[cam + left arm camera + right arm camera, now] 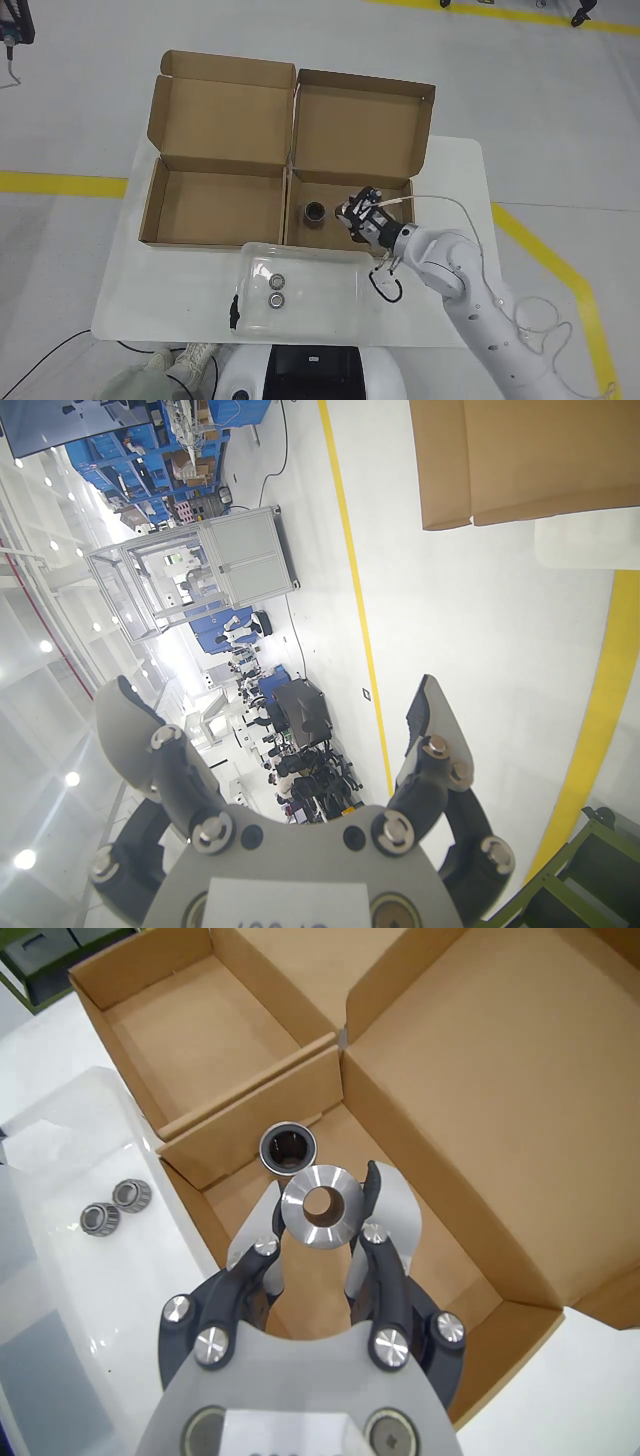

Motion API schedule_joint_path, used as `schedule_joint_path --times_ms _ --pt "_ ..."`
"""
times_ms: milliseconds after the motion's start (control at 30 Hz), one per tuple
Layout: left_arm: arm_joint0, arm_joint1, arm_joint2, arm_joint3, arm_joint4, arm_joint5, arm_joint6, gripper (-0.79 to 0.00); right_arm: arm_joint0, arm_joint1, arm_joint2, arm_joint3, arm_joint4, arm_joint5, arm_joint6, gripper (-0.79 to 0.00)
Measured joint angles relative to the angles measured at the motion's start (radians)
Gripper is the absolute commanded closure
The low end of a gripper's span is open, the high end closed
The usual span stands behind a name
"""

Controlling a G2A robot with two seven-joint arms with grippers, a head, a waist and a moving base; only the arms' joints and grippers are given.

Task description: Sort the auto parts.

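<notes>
My right gripper (322, 1200) is shut on a shiny steel bushing (321, 1206) with a round bore, held over the right cardboard box (400, 193). In the top view this gripper (357, 213) hangs inside that box. A dark-ringed cylindrical sleeve (288, 1148) stands upright on the box floor just beyond the bushing, seen from above as sleeve (315, 213). Two small roller bearings (277, 290) lie in the clear plastic tray (340, 300), one bearing (131, 1194) beside the other bearing (99, 1220). My left gripper (280, 710) is open, held off the table, facing the room.
The left cardboard box (160, 205) stands open beside the right one, both lids folded back. The clear tray sits at the white table's (455, 240) front edge. A loose cable (385, 285) hangs from the right arm over the tray's corner.
</notes>
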Motion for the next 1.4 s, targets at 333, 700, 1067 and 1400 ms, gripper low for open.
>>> schedule_joint_path --times_ms 333,700,1067,1400 --pt "0.0 0.0 0.0 0.0 0.0 0.0 0.0 -0.785 0.111 -0.031 -0.104 0.149 -0.012 0.074 0.085 0.0" --pt "0.0 0.0 0.0 0.0 0.0 0.0 0.0 -0.785 0.162 -0.054 -0.164 0.243 -0.022 0.106 0.095 -0.219" --pt "0.0 0.0 0.0 0.0 0.0 0.0 0.0 -0.785 0.165 -0.061 -0.166 0.273 -0.011 0.102 0.06 -0.603" --pt "0.0 0.0 0.0 0.0 0.0 0.0 0.0 -0.785 0.085 -0.04 -0.111 0.084 -0.041 0.063 0.011 -0.579"
